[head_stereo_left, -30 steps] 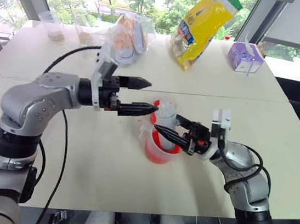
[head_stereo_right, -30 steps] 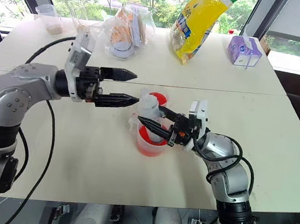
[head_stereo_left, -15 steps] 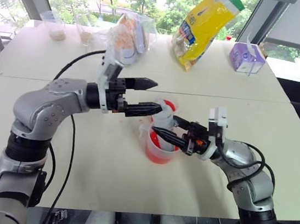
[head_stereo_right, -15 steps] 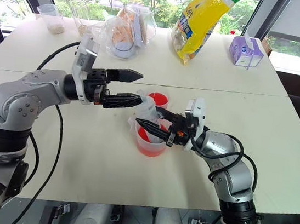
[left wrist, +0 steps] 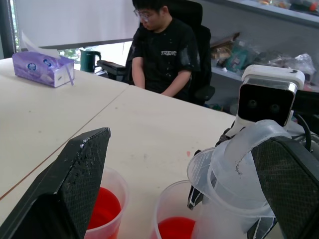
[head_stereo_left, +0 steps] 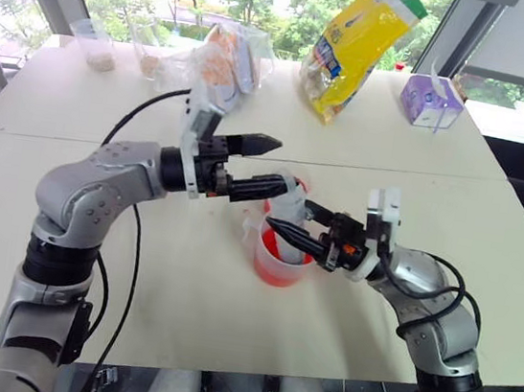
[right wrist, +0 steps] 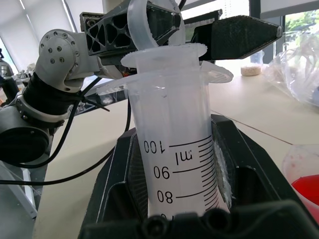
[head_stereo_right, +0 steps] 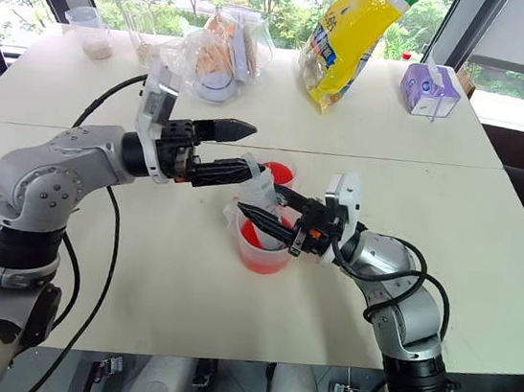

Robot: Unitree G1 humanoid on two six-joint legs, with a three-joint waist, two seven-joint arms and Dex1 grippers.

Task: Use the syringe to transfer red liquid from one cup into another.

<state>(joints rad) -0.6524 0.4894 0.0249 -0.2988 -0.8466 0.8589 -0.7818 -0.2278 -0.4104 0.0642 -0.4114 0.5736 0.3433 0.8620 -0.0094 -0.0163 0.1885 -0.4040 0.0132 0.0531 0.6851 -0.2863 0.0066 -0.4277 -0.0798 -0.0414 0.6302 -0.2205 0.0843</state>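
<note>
The syringe [head_stereo_left: 287, 206] stands upright with its tip down in the larger cup [head_stereo_left: 283, 260], a beaker holding red liquid [left wrist: 173, 233]. My right gripper [head_stereo_left: 291, 217] is shut on the clear barrel [right wrist: 175, 149], gripping it from the right. My left gripper [head_stereo_left: 281, 166] comes in level from the left and is open. The plunger's ring top [left wrist: 247, 145] sits around one of its fingers. The smaller cup [head_stereo_right: 279, 172], also holding red liquid, stands just behind the beaker.
A yellow bag [head_stereo_left: 357, 44], a purple tissue box [head_stereo_left: 429, 100], clear food bags [head_stereo_left: 227, 61] and small cups [head_stereo_left: 94, 43] line the table's far side. A seated person [left wrist: 164, 50] is beyond the right end. A black cable [head_stereo_left: 132, 227] hangs from my left arm.
My left arm has drawn its elbow in and the open gripper has turned slightly, its fingertips now nearer the syringe's top. The right gripper and syringe hold still.
</note>
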